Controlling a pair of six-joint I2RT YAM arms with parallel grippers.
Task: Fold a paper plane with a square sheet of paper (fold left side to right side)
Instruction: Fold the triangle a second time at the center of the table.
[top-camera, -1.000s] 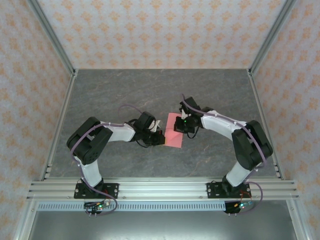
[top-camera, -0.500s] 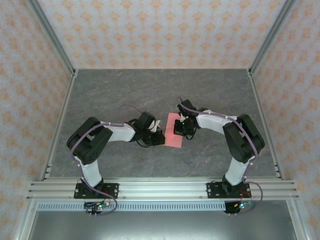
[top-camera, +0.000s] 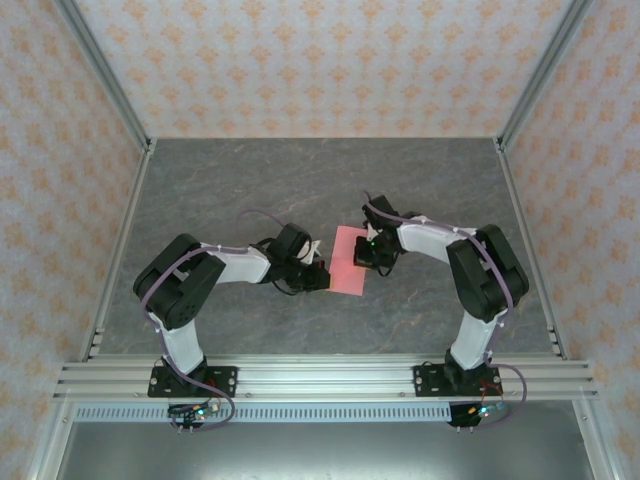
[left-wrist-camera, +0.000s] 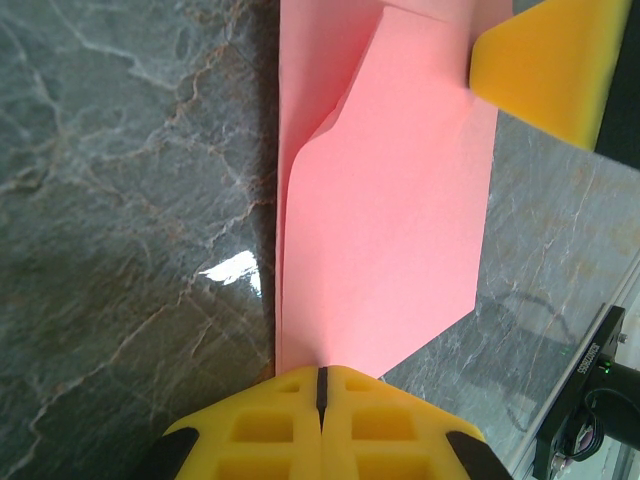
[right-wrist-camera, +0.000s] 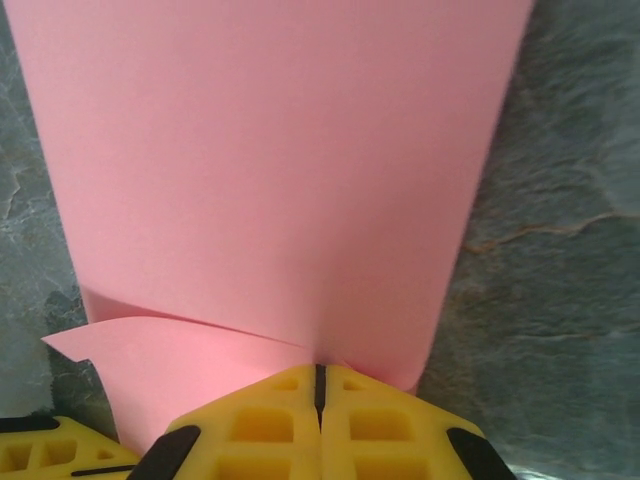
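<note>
Yellow-tipped left gripper (left-wrist-camera: 322, 385): fingers pressed together with nothing between them. The tips rest on the near-left edge of the paper, probably to pin it to the table (top-camera: 250, 190).
Paper (top-camera: 348, 262): salmon pink and flat at mid-table, lying between the two grippers and touched by both. Two layers show. The upper one sits slightly askew and lifts a little along one long edge.
Reason for hold (judgement): with one end weighted at each side, the doubled sheet cannot spring open or slide. This looks like pressing the left-to-right fold flat. No pointed plane shape has been formed yet.
Right gripper (right-wrist-camera: 320, 385): fingers also together and gripping nothing. The tips bear on the far-right edge of the paper, and a loose corner of the upper layer pokes out just beside them.
Left arm (top-camera: 200, 275): the elbow is bent back toward the near left. The forearm is low and reaches right, with the wrist pitched down onto the sheet.
Right arm (top-camera: 480, 280): a mirror of the left, with the elbow out to the right. The forearm angles far-left and the wrist points down.
</note>
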